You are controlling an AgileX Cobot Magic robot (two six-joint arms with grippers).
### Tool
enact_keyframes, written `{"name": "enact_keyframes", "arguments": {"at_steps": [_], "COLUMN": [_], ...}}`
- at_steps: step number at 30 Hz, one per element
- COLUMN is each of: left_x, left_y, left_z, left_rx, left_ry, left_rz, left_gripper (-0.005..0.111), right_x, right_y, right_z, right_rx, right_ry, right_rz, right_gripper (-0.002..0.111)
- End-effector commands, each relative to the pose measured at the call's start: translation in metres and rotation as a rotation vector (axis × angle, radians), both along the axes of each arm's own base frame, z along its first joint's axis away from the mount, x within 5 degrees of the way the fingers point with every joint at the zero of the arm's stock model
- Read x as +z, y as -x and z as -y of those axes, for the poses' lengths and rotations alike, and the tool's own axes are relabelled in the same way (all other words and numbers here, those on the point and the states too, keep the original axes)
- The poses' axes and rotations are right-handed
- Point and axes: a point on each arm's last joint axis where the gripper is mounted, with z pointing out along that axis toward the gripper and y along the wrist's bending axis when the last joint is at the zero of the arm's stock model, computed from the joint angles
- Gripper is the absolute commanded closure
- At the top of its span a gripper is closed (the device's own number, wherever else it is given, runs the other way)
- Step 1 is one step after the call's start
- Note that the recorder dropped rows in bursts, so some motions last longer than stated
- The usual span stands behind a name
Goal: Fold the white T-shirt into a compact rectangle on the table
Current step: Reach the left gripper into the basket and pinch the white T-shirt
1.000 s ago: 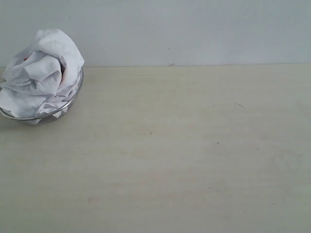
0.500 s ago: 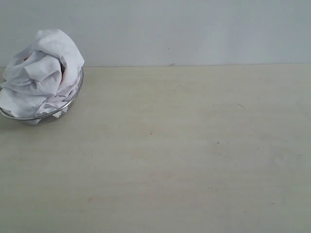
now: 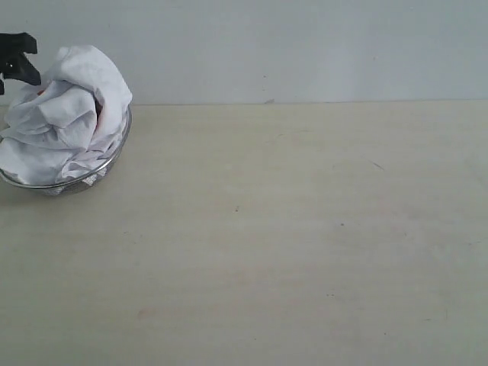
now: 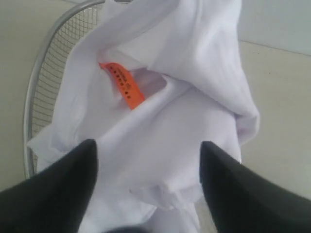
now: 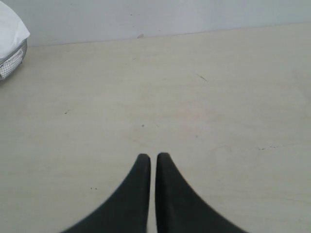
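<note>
1. Bunched high in the wire-mesh bowl point(image 3: 91, 177) at the far left of the worktop point(image 3: 305, 229): the white T-shirt point(image 3: 65, 114); no long axis to read.
2. Spread wide just above the heap, beside the orange neck tag point(image 4: 121, 85): the left tool point(image 4: 148, 145), pinching nothing yet.
3. Pressed together, well apart over bare worktop: the right tool point(image 5: 153, 156).
4. Nearer by far: left. Probably closing on the shirt next, there at the bowl.

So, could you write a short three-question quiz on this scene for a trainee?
1. True or false: the crumpled white cotton T-shirt lies flat on the pale beige wooden table.
2. Between the left end effector and the right end effector, which is open? A left; B right; C both.
3. Fill in: the small neck tag on the shirt is ___.
Key: 1 false, it is bunched in the silver wire-mesh bowl; 2 A; 3 orange.
</note>
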Motion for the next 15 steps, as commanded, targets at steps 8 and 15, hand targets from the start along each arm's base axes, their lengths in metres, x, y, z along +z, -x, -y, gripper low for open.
{"name": "enact_keyframes", "arguments": {"at_steps": [8, 15], "left_x": [-0.030, -0.033], "left_y": [-0.044, -0.059], "left_z": [-0.018, -0.049], "left_rx": [0.014, 0.070], "left_ry": [-0.066, 0.016], "left_rz": [0.054, 0.023], "left_gripper": [0.040, 0.040], "right_x": [0.001, 0.001], "right_y": [0.000, 0.000], "right_z": [0.000, 0.000], "right_rx": [0.001, 0.001], "right_ry": [0.005, 0.005], "right_rz": [0.014, 0.014], "right_gripper": [0.108, 0.108]}}
